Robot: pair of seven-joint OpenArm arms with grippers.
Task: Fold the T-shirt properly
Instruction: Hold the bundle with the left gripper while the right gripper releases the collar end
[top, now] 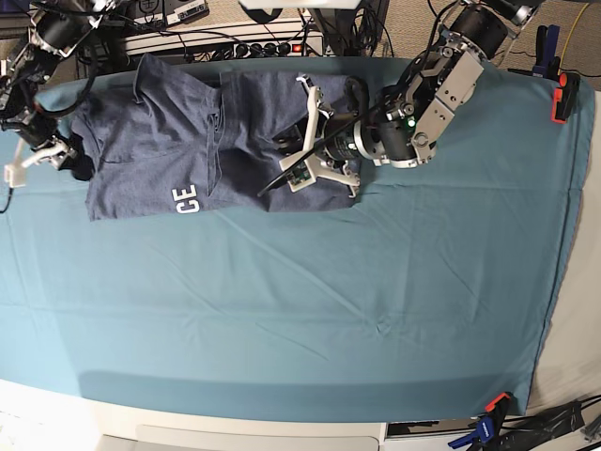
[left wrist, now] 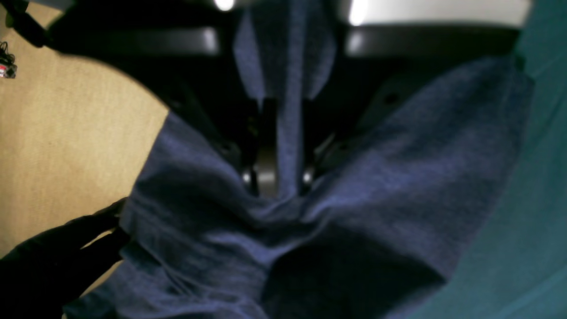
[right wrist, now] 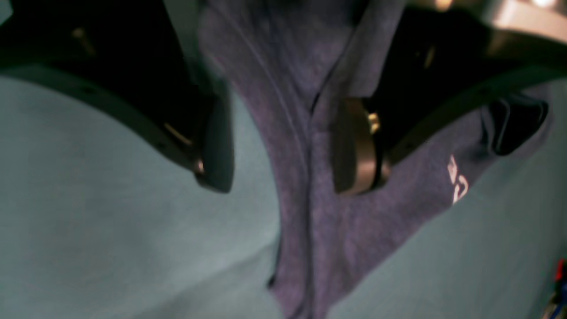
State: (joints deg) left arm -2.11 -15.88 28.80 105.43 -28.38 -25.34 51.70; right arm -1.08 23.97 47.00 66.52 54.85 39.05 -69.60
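T-shirt (left wrist: 283,79) fabric betw. left tool (left wrist: 277,177) jaws.

The T-shirt (top: 178,141) was heathered slate-blue with white block lettering (top: 185,198). It lay on a plain teal tablecloth (top: 310,301). A red clamp (top: 566,96) sat at the cloth's edge, and the floor (left wrist: 66,146) was tan.

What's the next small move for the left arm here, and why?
Probably keep the left gripper shut and hold it still while the right one takes its grip. A strip of the T-shirt is between its fingers, and the shirt already lies on the teal tablecloth. The right gripper is open, with cloth running loose between its fingers.
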